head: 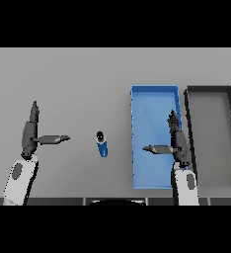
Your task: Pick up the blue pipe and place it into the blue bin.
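Note:
The blue pipe (102, 144) is short with a dark open end facing away, and it lies on the grey table near the middle. To its right stands the blue bin (155, 106), long and rectangular, with nothing visible inside. My right hand (177, 143) hovers over the bin's right half, fingers straight and thumb pointing left, holding nothing. My left hand (30, 136) is at the left, open, thumb pointing right toward the pipe, about a hand's width from it.
A dark-rimmed grey bin (210, 90) sits right beside the blue bin at the far right. Bare grey table (68, 79) stretches behind and around the pipe.

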Controlling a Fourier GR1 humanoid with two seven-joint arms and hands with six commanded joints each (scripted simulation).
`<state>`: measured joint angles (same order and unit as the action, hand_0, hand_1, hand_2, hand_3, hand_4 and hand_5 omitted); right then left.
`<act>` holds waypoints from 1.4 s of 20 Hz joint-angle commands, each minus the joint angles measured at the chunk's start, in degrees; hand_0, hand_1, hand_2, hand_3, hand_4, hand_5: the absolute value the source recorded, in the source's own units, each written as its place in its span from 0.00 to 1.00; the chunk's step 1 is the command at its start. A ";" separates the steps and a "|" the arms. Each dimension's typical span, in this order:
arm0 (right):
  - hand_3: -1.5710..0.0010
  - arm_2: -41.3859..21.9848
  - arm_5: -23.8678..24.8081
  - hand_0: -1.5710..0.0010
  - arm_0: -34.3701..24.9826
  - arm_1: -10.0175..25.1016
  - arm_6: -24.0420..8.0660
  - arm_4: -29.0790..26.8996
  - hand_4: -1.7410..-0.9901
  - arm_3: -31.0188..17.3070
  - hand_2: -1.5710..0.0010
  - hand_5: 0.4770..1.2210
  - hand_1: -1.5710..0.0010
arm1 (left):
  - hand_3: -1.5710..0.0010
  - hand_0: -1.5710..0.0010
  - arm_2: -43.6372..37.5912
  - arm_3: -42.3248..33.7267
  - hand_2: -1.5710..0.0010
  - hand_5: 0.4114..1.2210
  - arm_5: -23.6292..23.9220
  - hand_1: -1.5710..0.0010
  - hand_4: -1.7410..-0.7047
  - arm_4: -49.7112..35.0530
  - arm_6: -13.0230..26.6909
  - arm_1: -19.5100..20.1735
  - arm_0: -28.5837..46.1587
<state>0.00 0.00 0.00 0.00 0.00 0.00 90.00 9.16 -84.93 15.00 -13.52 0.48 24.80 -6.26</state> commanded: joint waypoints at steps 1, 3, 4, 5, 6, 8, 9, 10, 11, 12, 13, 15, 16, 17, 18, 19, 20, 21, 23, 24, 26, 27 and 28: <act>1.00 0.13 0.02 1.00 -0.13 0.11 -0.09 -0.10 0.71 -0.09 1.00 0.20 1.00 | 1.00 1.00 0.05 0.03 1.00 0.22 0.09 1.00 0.75 0.05 -0.16 -0.11 -0.14; 1.00 0.52 -0.15 1.00 -0.53 0.47 -0.28 -0.39 0.71 -0.42 1.00 0.20 1.00 | 1.00 1.00 0.27 0.22 1.00 0.22 0.30 1.00 0.75 0.28 -0.02 -0.41 -0.58; 1.00 0.75 -0.27 1.00 -0.77 0.67 -0.34 -0.57 0.71 -0.64 1.00 0.20 1.00 | 1.00 1.00 0.39 0.35 1.00 0.22 0.43 1.00 0.75 0.42 0.11 -0.59 -0.84; 1.00 0.99 -0.40 1.00 -1.01 0.88 -0.36 -0.75 0.71 -0.89 1.00 0.20 1.00 | 1.00 1.00 0.51 0.49 1.00 0.22 0.58 1.00 0.75 0.58 0.25 -0.78 -1.11; 1.00 1.08 -0.59 1.00 -0.78 0.94 -0.02 -0.97 0.71 -0.76 1.00 0.20 1.00 | 1.00 1.00 0.20 1.06 1.00 0.22 0.69 1.00 0.75 0.47 0.79 -0.70 -1.80; 1.00 -1.59 -1.61 1.00 2.73 6.95 7.17 5.89 0.72 2.94 1.00 0.20 1.00 | 1.00 1.00 2.59 1.14 1.00 0.22 -8.78 1.00 0.75 1.36 -6.16 5.10 1.62; 1.00 -2.73 -1.60 1.00 4.23 7.77 8.08 8.05 0.72 3.81 1.00 0.20 1.00 | 1.00 1.00 3.20 1.51 1.00 0.22 -10.98 1.00 0.75 1.83 -6.87 6.63 1.57; 1.00 -2.99 -2.04 1.00 4.80 8.72 7.93 8.61 0.72 4.76 1.00 0.20 1.00 | 1.00 1.00 3.23 1.54 1.00 0.22 -12.39 1.00 0.75 1.75 -8.11 7.62 1.79; 1.00 -3.59 -2.26 1.00 4.95 8.65 7.11 9.06 0.73 4.89 1.00 0.20 1.00 | 1.00 1.00 3.54 1.72 1.00 0.22 -13.39 1.00 0.75 1.82 -8.83 7.99 2.16; 1.00 -3.74 -2.33 1.00 5.35 8.79 7.16 9.18 0.73 5.64 1.00 0.20 1.00 | 1.00 1.00 3.46 2.18 1.00 0.23 -14.13 1.00 0.75 1.51 -8.61 8.27 1.70; 1.00 -3.74 -2.37 1.00 4.48 8.67 6.05 9.02 0.71 5.48 1.00 0.20 1.00 | 1.00 1.00 3.81 1.58 1.00 0.23 -14.80 1.00 0.75 1.12 -8.66 8.15 1.81; 1.00 -3.78 -2.50 1.00 4.77 9.24 6.10 9.28 0.73 6.11 1.00 0.19 1.00 | 1.00 1.00 4.36 1.16 1.00 0.23 -17.34 1.00 0.75 0.48 -9.80 8.97 2.09; 1.00 -3.77 -2.71 1.00 5.32 9.40 6.60 9.13 0.73 6.32 1.00 0.19 1.00 | 1.00 1.00 4.69 -0.36 1.00 0.21 -19.41 1.00 0.74 -0.25 -10.67 10.31 3.04; 1.00 -3.72 -2.56 1.00 4.57 9.60 6.26 9.33 0.75 6.40 1.00 0.19 1.00 | 1.00 1.00 5.11 -1.01 1.00 0.20 -20.61 1.00 0.73 -0.64 -9.80 10.99 2.85; 1.00 -3.74 -2.69 1.00 3.91 9.43 5.44 9.18 0.75 5.62 1.00 0.19 1.00 | 1.00 1.00 6.32 -3.03 1.00 0.19 -21.95 1.00 0.71 -0.29 -9.63 11.92 3.66; 1.00 -3.45 -2.78 1.00 4.28 9.78 6.36 8.96 0.75 5.87 1.00 0.19 1.00 | 1.00 1.00 7.38 -4.44 1.00 0.17 -23.11 1.00 0.69 -0.08 -9.54 12.51 4.96; 1.00 -3.45 -3.11 1.00 4.35 10.03 5.98 8.92 0.75 5.55 1.00 0.19 1.00 | 1.00 1.00 8.69 -5.19 1.00 0.15 -23.91 1.00 0.67 0.49 -9.00 12.32 5.46; 1.00 -3.67 -3.17 1.00 4.63 9.86 6.29 8.97 0.75 5.85 1.00 0.19 1.00 | 1.00 1.00 10.22 -6.90 1.00 0.14 -24.41 1.00 0.65 0.72 -8.09 11.67 5.82; 1.00 -3.74 -2.80 1.00 4.71 10.01 5.87 9.61 0.77 6.08 1.00 0.19 1.00 | 1.00 1.00 13.59 -7.76 1.00 0.11 -25.56 1.00 0.61 2.15 -5.02 10.02 5.73; 1.00 -3.93 -2.63 1.00 4.99 9.56 5.90 9.60 0.75 6.26 1.00 0.19 1.00 | 1.00 1.00 14.66 -8.22 1.00 0.09 -25.50 1.00 0.59 3.26 -5.16 9.52 5.98; 1.00 -3.37 -2.84 1.00 4.80 9.72 5.30 8.87 0.74 5.91 1.00 0.19 1.00 | 1.00 1.00 16.65 -9.19 1.00 0.06 -25.46 1.00 0.58 4.88 -4.14 8.66 6.29; 1.00 -3.52 -3.10 1.00 5.14 9.58 5.71 8.66 0.73 6.18 1.00 0.19 1.00 | 1.00 1.00 17.57 -8.78 1.00 0.05 -25.52 1.00 0.58 5.82 -3.82 7.83 5.63; 1.00 -3.41 -3.20 1.00 4.89 9.62 5.09 8.56 0.72 5.80 1.00 0.18 1.00 | 1.00 1.00 18.61 -8.43 1.00 0.05 -25.66 1.00 0.58 6.34 -3.34 6.54 4.99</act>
<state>-3.41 -3.20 4.88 9.62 4.97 8.57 95.80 27.81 -93.38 -10.67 -7.17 -2.78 31.27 -1.29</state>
